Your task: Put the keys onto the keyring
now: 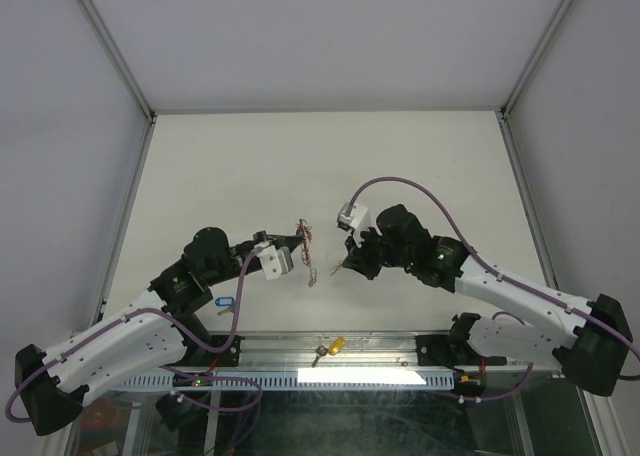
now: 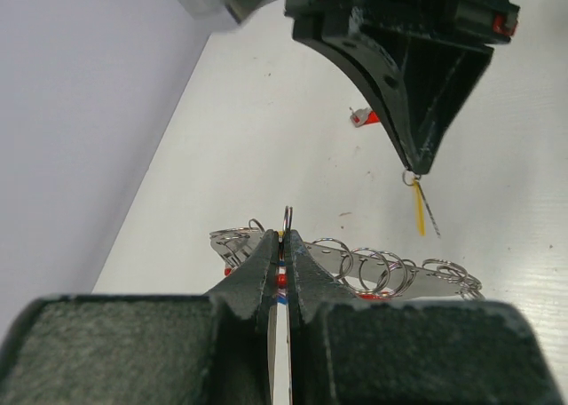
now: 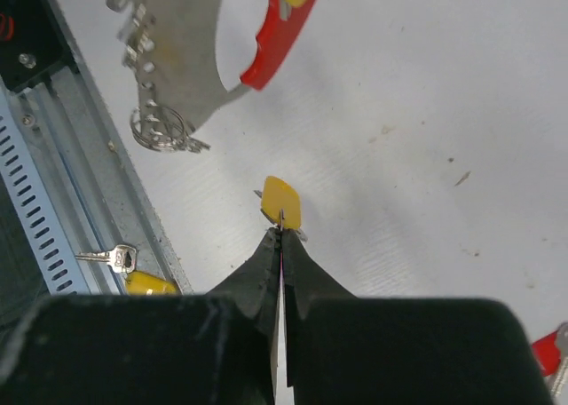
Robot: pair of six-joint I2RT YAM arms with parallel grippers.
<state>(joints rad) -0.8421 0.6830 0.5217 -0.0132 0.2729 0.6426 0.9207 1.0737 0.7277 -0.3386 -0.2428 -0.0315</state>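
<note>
My left gripper (image 1: 297,240) is shut on the keyring (image 2: 383,272), a metal band with a row of silver rings and a red plastic part (image 3: 277,34). One ring (image 2: 287,218) sticks up between the closed fingers. My right gripper (image 3: 281,230) is shut on the small ring of a key with a yellow tag (image 3: 282,201). In the left wrist view that key (image 2: 420,211) hangs from the right gripper's tip (image 2: 413,169), above the table and a little beyond the keyring. The two grippers face each other a short gap apart over the table's near middle.
A red-tagged key (image 2: 363,117) lies on the table by the right arm. A second yellow-tagged key (image 1: 334,346) rests on the metal rail at the near edge. A blue-tagged key (image 1: 224,301) lies by the left arm. The rail (image 3: 53,156) runs along the table's near edge.
</note>
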